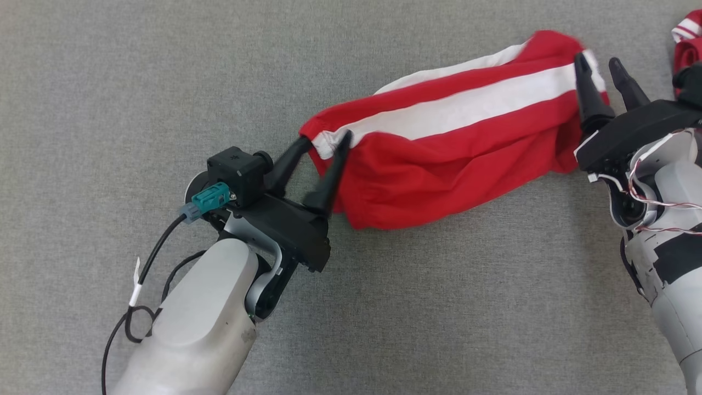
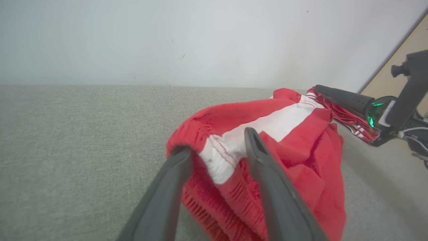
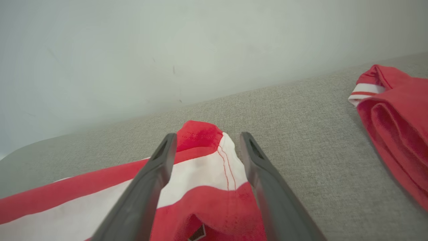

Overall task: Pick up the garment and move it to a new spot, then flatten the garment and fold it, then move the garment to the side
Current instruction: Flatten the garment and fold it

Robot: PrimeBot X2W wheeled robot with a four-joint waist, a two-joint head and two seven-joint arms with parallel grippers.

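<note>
A red garment (image 1: 449, 137) with a broad white stripe lies bunched lengthwise on the grey fabric surface (image 1: 164, 82). My left gripper (image 1: 324, 141) is at its left end, jaws apart, with the white-edged hem (image 2: 219, 157) loose between the fingers. At the garment's right end my right gripper (image 1: 598, 60) stands open, its fingers straddling the red and white corner (image 3: 204, 140) without pinching it. In the left wrist view the garment (image 2: 301, 140) runs away toward the right gripper (image 2: 344, 97).
Another red piece of clothing with white trim (image 1: 685, 44) lies at the far right, close to my right arm; the right wrist view has it (image 3: 394, 110) at its right edge. A pale wall rises behind the surface.
</note>
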